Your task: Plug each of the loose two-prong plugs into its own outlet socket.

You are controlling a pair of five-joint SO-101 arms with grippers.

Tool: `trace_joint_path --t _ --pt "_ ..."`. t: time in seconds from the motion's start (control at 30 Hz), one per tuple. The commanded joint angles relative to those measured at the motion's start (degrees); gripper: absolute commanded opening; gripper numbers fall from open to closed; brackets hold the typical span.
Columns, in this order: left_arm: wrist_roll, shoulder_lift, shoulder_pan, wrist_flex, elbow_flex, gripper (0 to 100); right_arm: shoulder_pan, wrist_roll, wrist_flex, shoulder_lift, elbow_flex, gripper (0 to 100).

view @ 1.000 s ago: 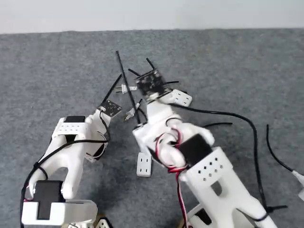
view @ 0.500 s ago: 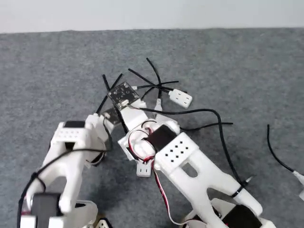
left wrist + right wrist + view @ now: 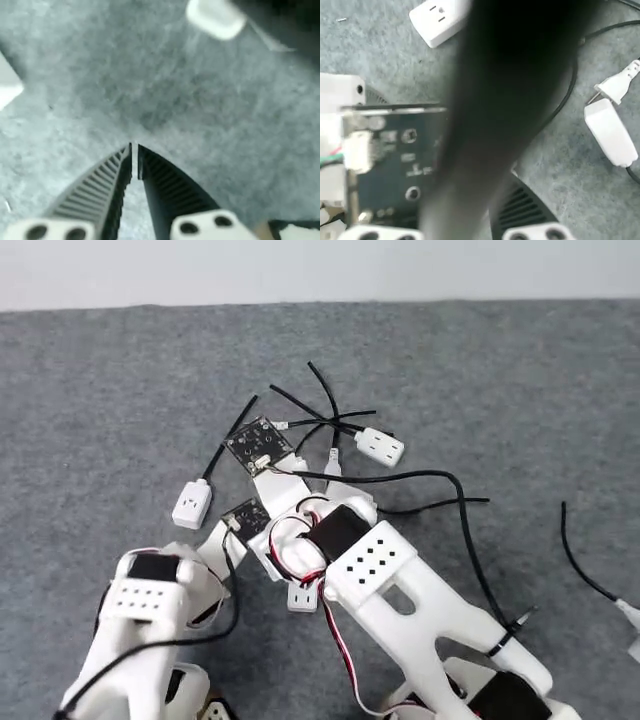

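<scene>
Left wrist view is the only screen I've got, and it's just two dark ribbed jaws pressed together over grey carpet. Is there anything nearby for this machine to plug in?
Observer: Yes. The high view shows a white outlet socket on a black cord, lying on the carpet close to the left arm.
Operator: And a plug for it?
Observer: The right wrist view shows a white two-prong plug lying loose on the carpet, its prongs bare.
Operator: Is that the only socket?
Observer: No. In the high view a second white outlet socket lies farther out, among several black cords.
</scene>
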Motion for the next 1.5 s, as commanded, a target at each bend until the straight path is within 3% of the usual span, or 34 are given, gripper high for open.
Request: trace_joint_path --t 0.0,0.3,0.73,1.13,1.47 --pt "2.55 -5.36 0.35 -2.11 0.75 1 0.57 0.18 -0.13 0.13 -2.02 0.8" --pt "14.68 -6.24 -4.92 -11.69 1.10 1 8.31 -2.73 5.23 0.66 -4.04 0.8" --pt "14.77 -6.59 -5.36 -11.96 1.27 1 8.22 -8.18 -1.19 5.49 2.99 0.8" --pt "12.48 -6.59 -5.36 -11.96 1.27 1 6.81 -7.82 -0.84 3.12 4.31 0.8" --pt "12.48 -6.33 -5.36 -12.04 1.27 1 7.34 -1.32 -0.22 -8.48 8.44 0.8"
